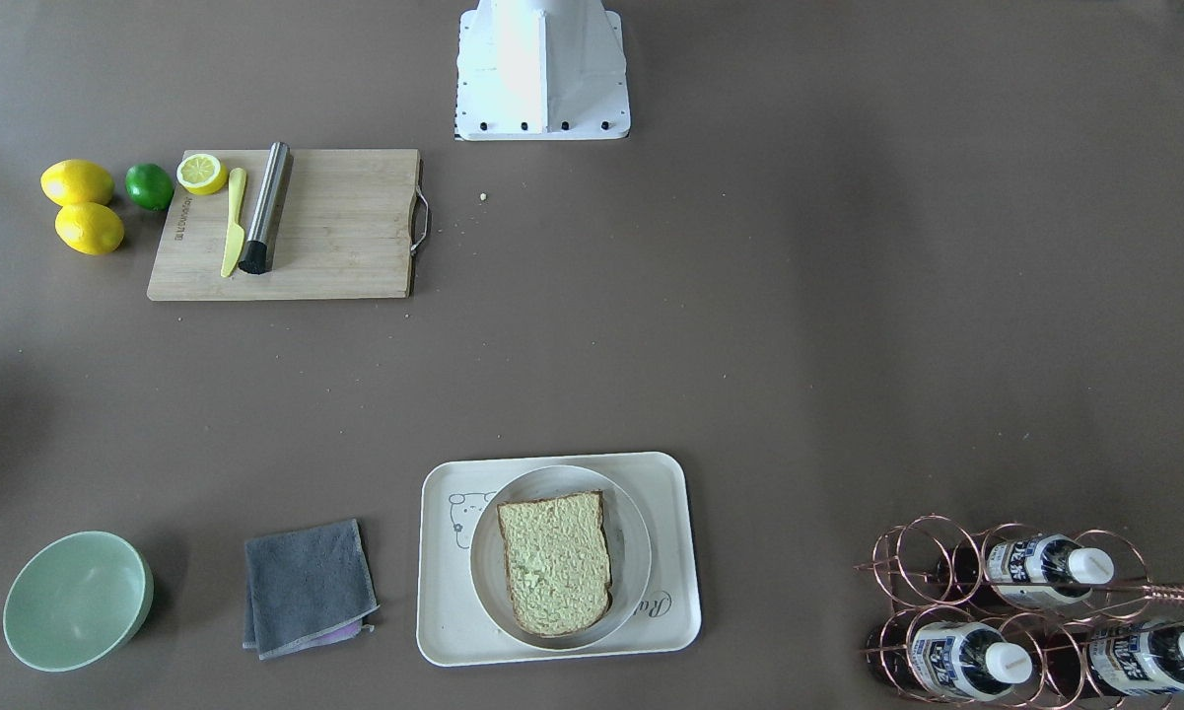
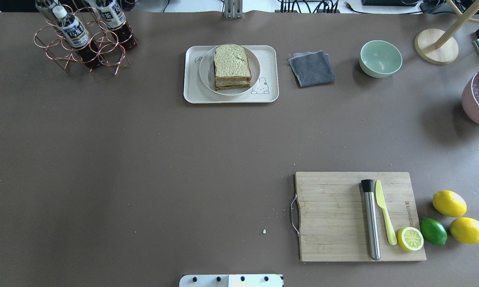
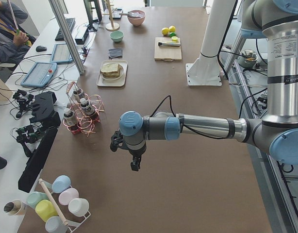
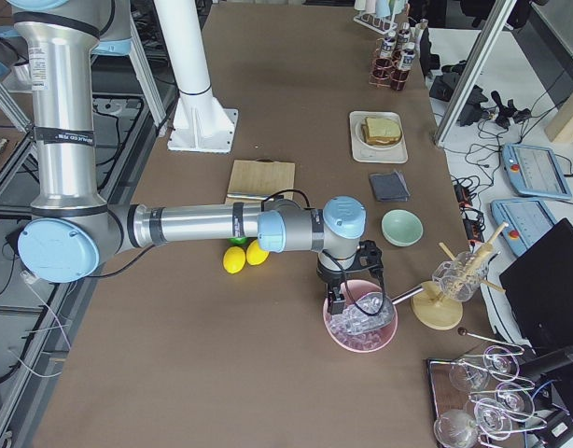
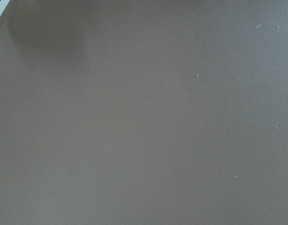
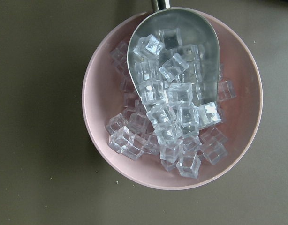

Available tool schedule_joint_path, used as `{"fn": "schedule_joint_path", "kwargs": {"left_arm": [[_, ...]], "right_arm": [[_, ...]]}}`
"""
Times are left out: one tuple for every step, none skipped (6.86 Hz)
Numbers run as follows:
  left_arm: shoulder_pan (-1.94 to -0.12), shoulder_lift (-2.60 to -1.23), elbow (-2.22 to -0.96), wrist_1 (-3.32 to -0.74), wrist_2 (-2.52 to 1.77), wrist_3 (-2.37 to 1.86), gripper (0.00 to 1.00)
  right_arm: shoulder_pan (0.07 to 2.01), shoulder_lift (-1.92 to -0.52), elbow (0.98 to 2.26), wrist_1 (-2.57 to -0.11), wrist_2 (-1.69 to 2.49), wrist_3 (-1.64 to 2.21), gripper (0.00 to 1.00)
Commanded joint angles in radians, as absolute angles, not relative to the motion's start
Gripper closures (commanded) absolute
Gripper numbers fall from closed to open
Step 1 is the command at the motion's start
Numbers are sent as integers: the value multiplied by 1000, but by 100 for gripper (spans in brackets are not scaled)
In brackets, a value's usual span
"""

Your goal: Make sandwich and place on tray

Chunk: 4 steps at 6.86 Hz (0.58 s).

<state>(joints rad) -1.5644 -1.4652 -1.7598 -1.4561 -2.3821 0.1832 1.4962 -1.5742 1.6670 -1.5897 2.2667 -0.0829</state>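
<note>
The sandwich (image 2: 232, 65), two stacked greenish-tan bread slices with brown crust, lies on a round white plate (image 2: 205, 71) on the cream tray (image 2: 191, 93) at the table's far middle. It also shows in the front view (image 1: 554, 562). The egg is hidden. My left gripper (image 3: 134, 162) hangs over bare table at the robot's left end, far from the tray. My right gripper (image 4: 352, 299) hangs just above a pink bowl of ice (image 6: 172, 98) at the right end. Both show only in the side views, so I cannot tell whether they are open or shut.
A wooden cutting board (image 2: 335, 215) holds a yellow knife (image 2: 385, 211), a metal cylinder (image 2: 371, 219) and a lemon half (image 2: 410, 238); lemons and a lime lie beside it. A grey cloth (image 2: 312, 67), a green bowl (image 2: 380, 58) and a bottle rack (image 2: 83, 36) stand along the far edge.
</note>
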Motion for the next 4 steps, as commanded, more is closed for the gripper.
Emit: {"fn": "schedule_joint_path", "kwargs": {"left_arm": [[-1568, -1486, -1763, -1457, -2369, 183, 3], [-1595, -1491, -1767, -1456, -2347, 184, 3], [-1598, -1491, -1770, -1454, -2347, 183, 3], [-1598, -1494, -1763, -1454, -2338, 181, 3]], "right_arm": [[1494, -1574, 1667, -1589, 2266, -83, 0], [1494, -1575, 1667, -1589, 2264, -83, 0], [1494, -1577, 1674, -1589, 2266, -83, 0], [1494, -1575, 1675, -1589, 2264, -83, 0]]}}
